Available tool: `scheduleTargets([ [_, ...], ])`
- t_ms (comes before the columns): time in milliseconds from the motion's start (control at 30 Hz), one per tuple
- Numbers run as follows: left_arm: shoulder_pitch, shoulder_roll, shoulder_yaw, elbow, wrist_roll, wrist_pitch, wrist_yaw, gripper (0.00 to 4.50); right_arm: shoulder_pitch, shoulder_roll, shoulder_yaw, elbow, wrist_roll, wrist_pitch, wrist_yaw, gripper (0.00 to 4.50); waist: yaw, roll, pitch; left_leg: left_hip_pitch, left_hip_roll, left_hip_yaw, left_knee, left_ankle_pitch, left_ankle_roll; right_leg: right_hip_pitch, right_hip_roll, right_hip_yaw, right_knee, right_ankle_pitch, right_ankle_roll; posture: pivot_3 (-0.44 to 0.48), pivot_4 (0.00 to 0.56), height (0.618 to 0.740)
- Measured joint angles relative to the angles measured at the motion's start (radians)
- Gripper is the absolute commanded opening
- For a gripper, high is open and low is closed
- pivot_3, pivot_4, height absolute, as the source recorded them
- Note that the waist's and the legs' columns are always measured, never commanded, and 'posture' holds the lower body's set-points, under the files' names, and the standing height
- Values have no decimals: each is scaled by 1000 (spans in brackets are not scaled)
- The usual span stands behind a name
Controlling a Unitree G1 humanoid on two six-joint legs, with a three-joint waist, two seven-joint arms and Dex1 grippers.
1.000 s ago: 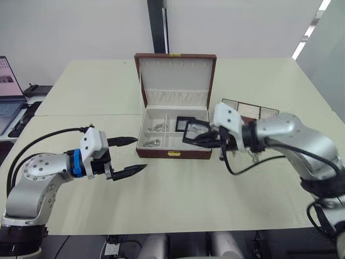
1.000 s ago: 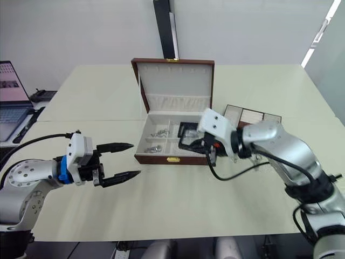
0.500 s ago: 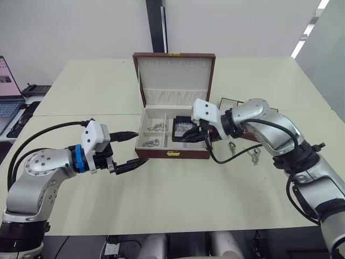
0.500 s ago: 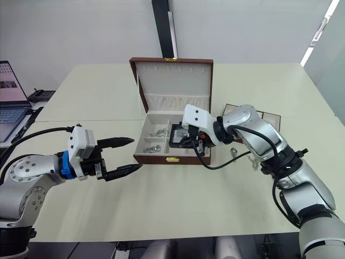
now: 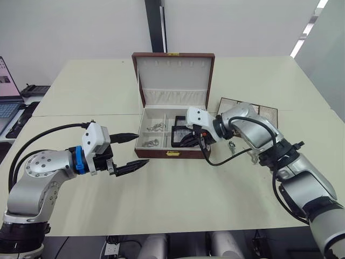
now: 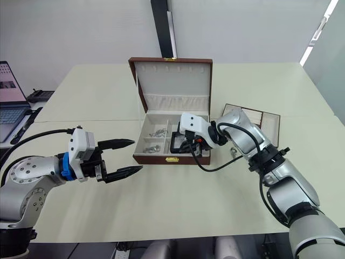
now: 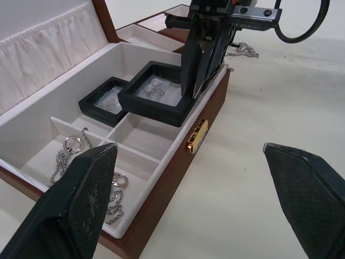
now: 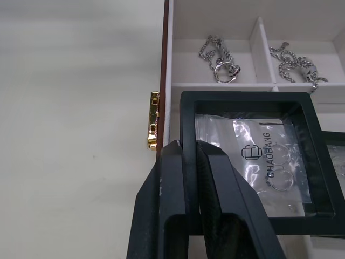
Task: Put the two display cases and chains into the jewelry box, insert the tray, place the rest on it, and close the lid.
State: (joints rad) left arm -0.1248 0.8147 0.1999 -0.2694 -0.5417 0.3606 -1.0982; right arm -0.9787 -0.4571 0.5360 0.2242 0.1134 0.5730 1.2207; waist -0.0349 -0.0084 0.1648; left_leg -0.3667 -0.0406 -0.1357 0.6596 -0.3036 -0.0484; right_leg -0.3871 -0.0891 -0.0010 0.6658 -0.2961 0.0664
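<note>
The jewelry box (image 5: 173, 116) stands open on the bench (image 5: 215, 189), lid upright, and everything here is placed against it. The right gripper (image 8: 190, 156) is clamped on the near rim of a black display case (image 8: 253, 156), holding it tilted over the box's right-hand compartment, partly atop the second display case (image 7: 108, 100) already lying there. The chains (image 7: 81, 162) sit in the small compartments on the box's left side. The tray (image 5: 249, 110) waits on the bench just right of the box, with a few loose pieces (image 5: 233, 147) beside it. The left gripper (image 5: 128, 153) hovers in front of the box's left corner, fingers apart and empty. The risk: if released while tilted, the case may rest propped on its neighbour or the box's front wall, standing proud and later blocking the tray from seating.
</note>
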Motion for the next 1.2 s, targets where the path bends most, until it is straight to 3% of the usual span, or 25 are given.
scheduleTargets([
  [300,-9,-6,-13,-1,10,0,9,4500,3,4,-3,-1,-13,7,24,1,0,0,0,0,0,0,0,0,0,0,0,0,0,0,0,0,150,740],
  [367,-10,-7,-18,-1,11,0,10,4500,3,5,-4,-1,-13,8,25,713,0,0,0,0,0,0,0,0,0,0,0,0,0,0,0,0,150,740],
  [700,-15,-7,-18,-1,12,1,11,4500,2,6,-43,19,-13,-9,33,3265,0,0,0,0,0,0,0,0,0,0,0,1,0,0,0,0,150,740],
  [800,-15,-7,-18,-1,11,3,13,4500,1,6,-54,18,-12,-28,36,4357,0,0,0,0,0,0,0,0,0,0,0,1,0,0,0,0,150,740],
  [967,-11,-8,1,5,-1,12,28,4500,34,-12,-155,-114,21,-66,7,4480,2,0,0,-1,0,0,0,0,0,-1,0,1,0,0,0,0,150,740],
  [1200,39,-7,98,43,-4,27,90,4500,286,-129,-301,-461,77,-10,-88,4480,5,0,0,-1,0,0,0,0,0,-1,-1,1,-1,0,0,0,150,740],
])
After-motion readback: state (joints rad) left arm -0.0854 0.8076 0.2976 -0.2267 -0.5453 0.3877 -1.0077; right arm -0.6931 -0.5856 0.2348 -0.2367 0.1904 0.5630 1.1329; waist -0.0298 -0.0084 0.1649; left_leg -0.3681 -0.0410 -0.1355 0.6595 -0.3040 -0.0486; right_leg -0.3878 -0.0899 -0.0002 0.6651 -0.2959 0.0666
